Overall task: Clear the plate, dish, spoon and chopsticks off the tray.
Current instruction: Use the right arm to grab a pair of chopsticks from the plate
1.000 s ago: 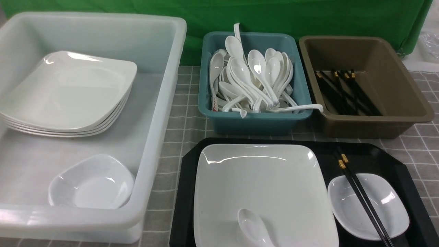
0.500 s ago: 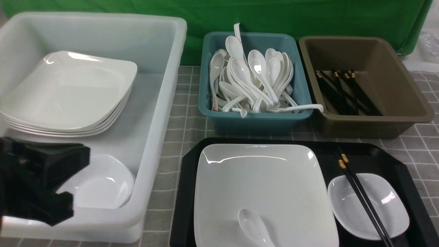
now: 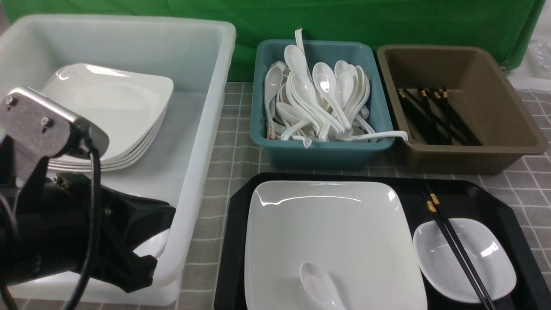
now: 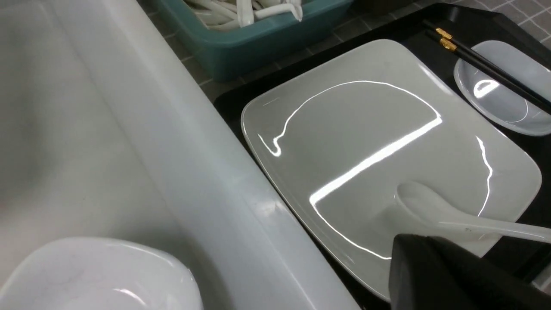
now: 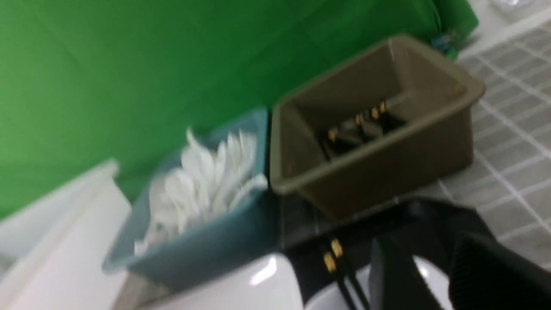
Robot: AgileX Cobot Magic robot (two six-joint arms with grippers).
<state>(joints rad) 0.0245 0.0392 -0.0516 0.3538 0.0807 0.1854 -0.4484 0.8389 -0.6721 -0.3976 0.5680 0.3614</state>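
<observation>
1. Front view, tray (image 3: 482, 193): black, nearest of everything on the tabletop (image 3: 232, 142). All four task items are on it, and nothing is cleared yet.
2. Plate (image 3: 331, 232) fills the tray's left and middle. Spoon (image 3: 318, 286) lies inside it at the near edge, bowl up, handle toward the camera. Judgement: the spoon goes first, or it slides when the plate is lifted.
3. Dish (image 3: 486, 267) sits on the tray's right, just beside the plate. Chopsticks (image 3: 453, 243) lie across it, with the gold-banded ends past the dish's far edge. Judgement: same logic, chopsticks before dish.
4. Destinations are sorted by kind, which explains the layout.
   - White tub (image 3: 215, 107), left of the tray, holds a stack of plates (image 3: 107, 112) and a second small dish (image 4: 99, 275).
   - Teal tub (image 3: 318, 150), behind the tray, holds spoons (image 3: 318, 99).
   - Brown tub (image 3: 473, 159), to the right of the teal tub, holds black pairs (image 3: 434, 120).
5. Left gripper (image 4: 413, 258): closed, holding nothing. It hangs over the white tub's near corner on the tray side, and the left wrist view looks past the tub rim at plate and spoon. Judgement: placed for the spoon or plate, the items on its side of the tray.
6. Right gripper (image 5: 424, 258): outside the front view. The right wrist view is blurred, but the jaws look apart with nothing between them. It points nearly level across the tray's right part, with the chopsticks' gold bands just ahead. Judgement: lined up for the chopsticks.
</observation>
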